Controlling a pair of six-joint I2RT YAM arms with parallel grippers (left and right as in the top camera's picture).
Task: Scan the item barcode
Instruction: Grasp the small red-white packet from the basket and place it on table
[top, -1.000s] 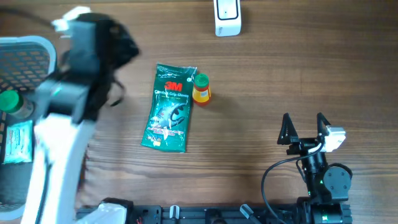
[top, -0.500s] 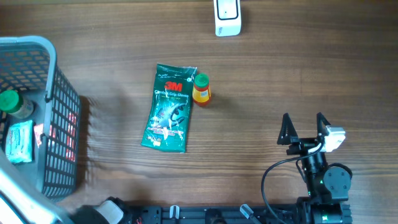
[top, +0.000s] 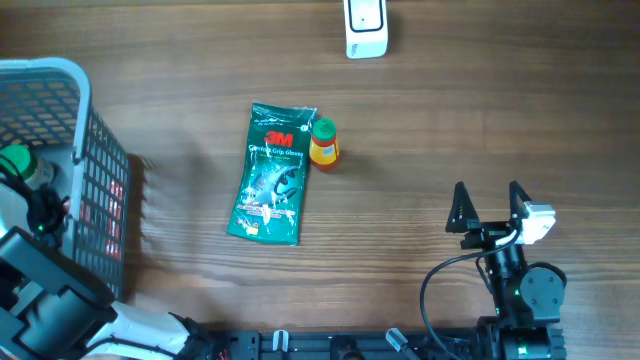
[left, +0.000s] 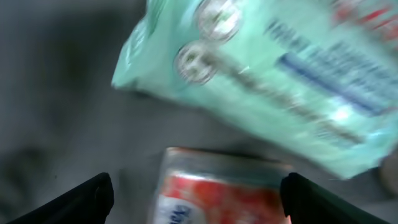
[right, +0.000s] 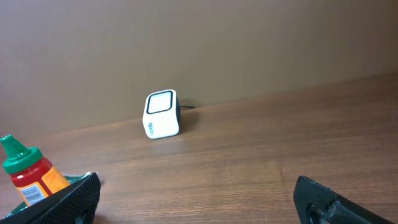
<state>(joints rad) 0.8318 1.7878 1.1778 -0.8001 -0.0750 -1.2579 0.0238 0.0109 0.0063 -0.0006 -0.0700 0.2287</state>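
Black jaws on left gripper and right gripper gape wide, gripping nothing.

Overhead top-down; right wrist low, sharing scanner; left wrist close inside basket.

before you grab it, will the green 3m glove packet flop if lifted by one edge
Probably: the green 3M packet lies flat and looks like thin film, so it would likely sag. Its glossy surface may be slippery. Pushed, it could knock the small bottle at its top corner.
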